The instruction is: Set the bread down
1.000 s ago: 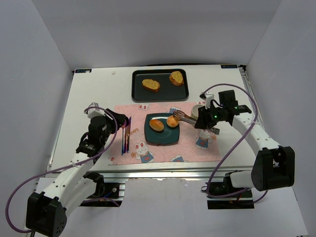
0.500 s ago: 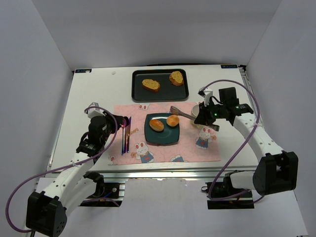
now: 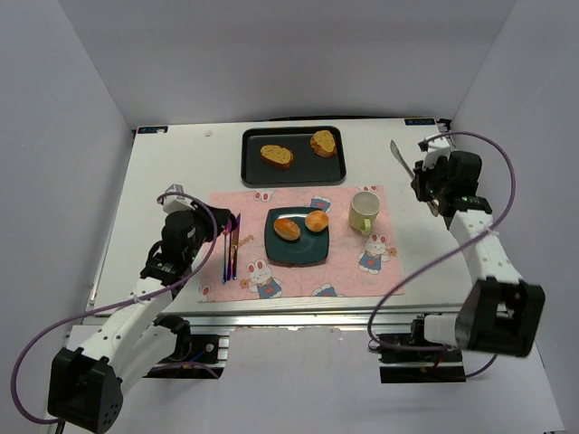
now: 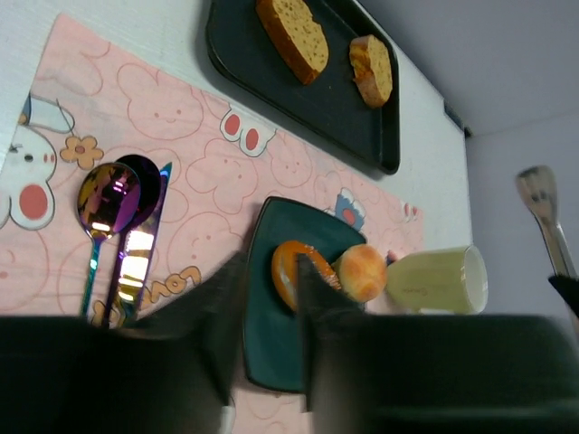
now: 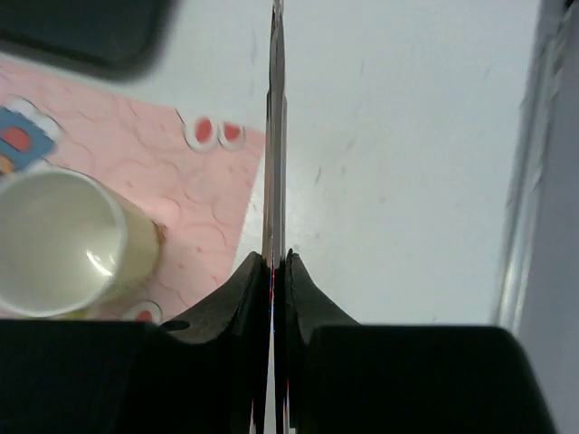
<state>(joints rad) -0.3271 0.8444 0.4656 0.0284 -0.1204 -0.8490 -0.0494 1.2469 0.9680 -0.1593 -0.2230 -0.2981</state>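
Two small round golden-orange buns [image 3: 287,228] [image 3: 317,221] lie side by side on the dark teal plate [image 3: 294,253]; they also show in the left wrist view [image 4: 291,271] [image 4: 362,271]. My right gripper [image 3: 422,177] is shut on metal tongs [image 3: 401,156], held edge-on over the bare table at the right, past the placemat's corner [image 5: 274,136]. The tongs are empty. My left gripper [image 3: 220,226] is open and empty, high over the placemat's left side, pointing toward the plate [image 4: 270,268].
A black tray [image 3: 294,168] at the back holds two larger toasted pieces [image 3: 277,155] [image 3: 323,143]. A pale yellow cup [image 3: 364,212] stands right of the plate. A spoon and knife [image 3: 231,249] lie left of it on the pink placemat [image 3: 362,271].
My right gripper lifted the tongs off the right bun, leaving it on the plate, and swung up and right to the table's far right side. The left arm stayed put.
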